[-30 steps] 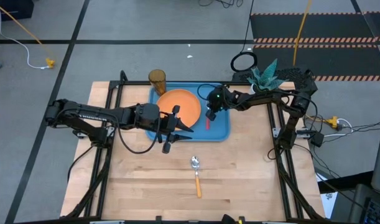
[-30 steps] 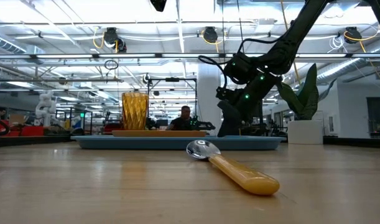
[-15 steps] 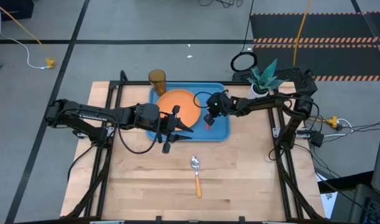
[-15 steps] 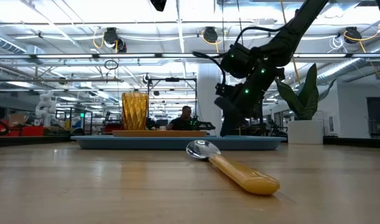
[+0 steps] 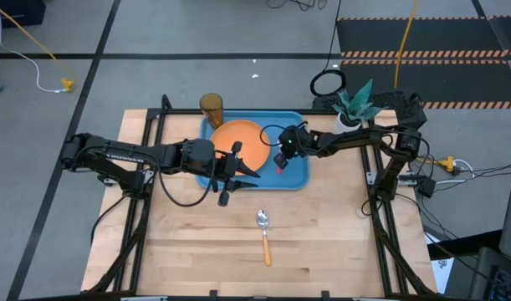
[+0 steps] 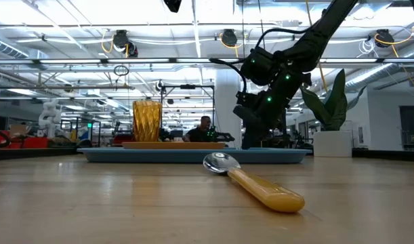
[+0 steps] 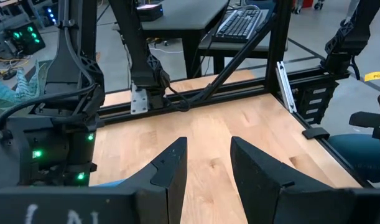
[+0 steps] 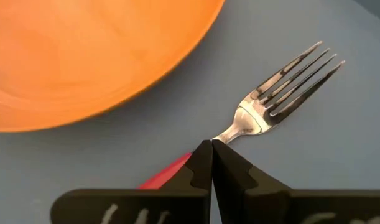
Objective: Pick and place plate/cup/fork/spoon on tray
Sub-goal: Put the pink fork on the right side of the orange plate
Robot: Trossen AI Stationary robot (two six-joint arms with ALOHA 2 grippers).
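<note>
On the smooth light-blue plastic tray (image 5: 298, 176), the right hand (image 8: 211, 163), fingers pressed together, hangs over the red-handled, silver-tined fork (image 8: 282, 90) lying beside the round glossy orange plate (image 8: 90, 53), while the left hand (image 7: 208, 165) waits parted over the wooden surface (image 7: 208, 134).

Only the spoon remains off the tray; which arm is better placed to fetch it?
Probably left: its open left gripper is free and nearer the spoon. The right gripper is shut, empty, above the fork on the tray.
</note>
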